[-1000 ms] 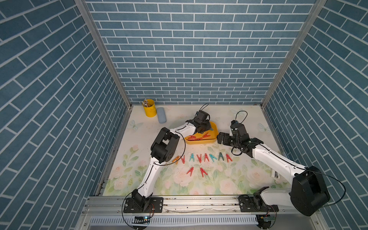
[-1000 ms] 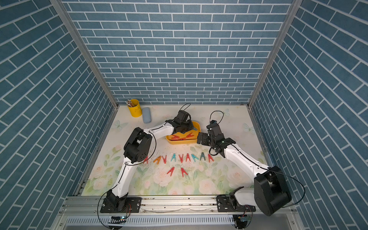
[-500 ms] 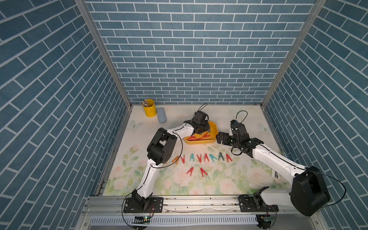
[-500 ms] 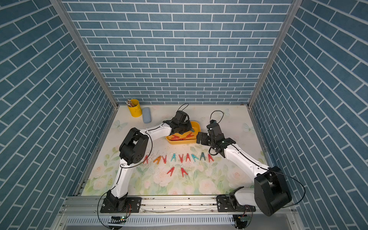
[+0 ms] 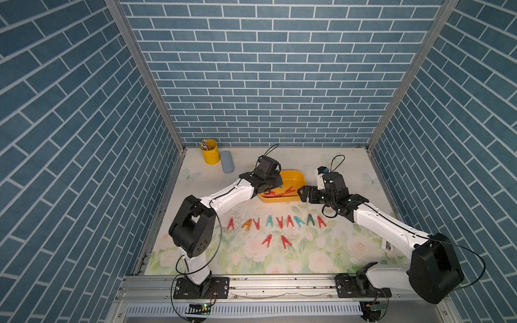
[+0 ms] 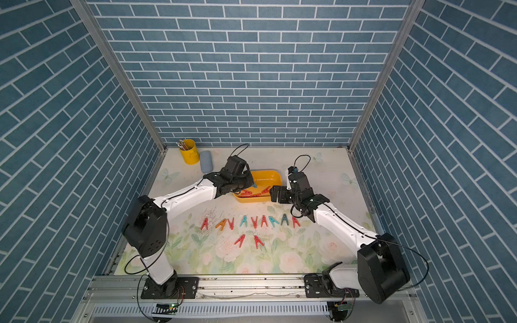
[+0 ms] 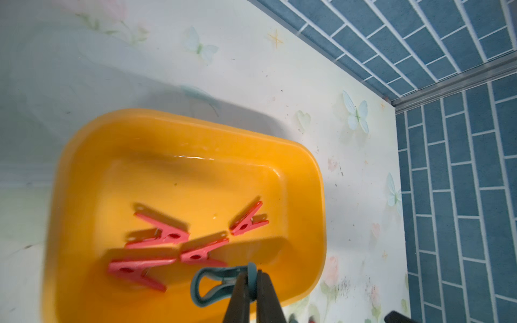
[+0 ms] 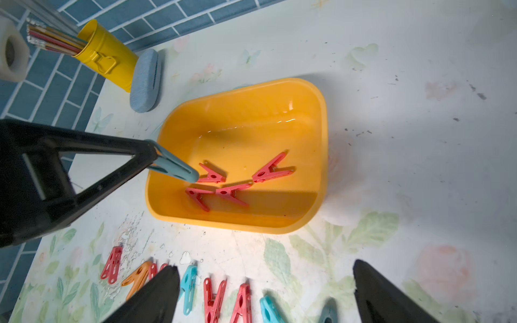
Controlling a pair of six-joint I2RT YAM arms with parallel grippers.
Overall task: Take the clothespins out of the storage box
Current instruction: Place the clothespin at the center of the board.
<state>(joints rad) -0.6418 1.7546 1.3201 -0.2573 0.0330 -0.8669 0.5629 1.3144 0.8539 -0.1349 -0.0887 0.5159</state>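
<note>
Left claw (image 7: pixel 253 275) seemingly drawn back, clamping teal clothespin (image 7: pixel 218 272)

Blue brick-patterned walls (image 5: pixel 265 70) are enclosing three sides; a floral, butterfly-printed table mat (image 5: pixel 321 260) is lying below; an aluminium rail (image 5: pixel 279 283) is edging the front.

Both top views look steeply down from high over the near edge, taking in the whole counter (image 5: pixel 321 260). My left wrist camera faces the far right corner and my right the far left, both close over the storage box (image 7: pixel 195 181).
</note>
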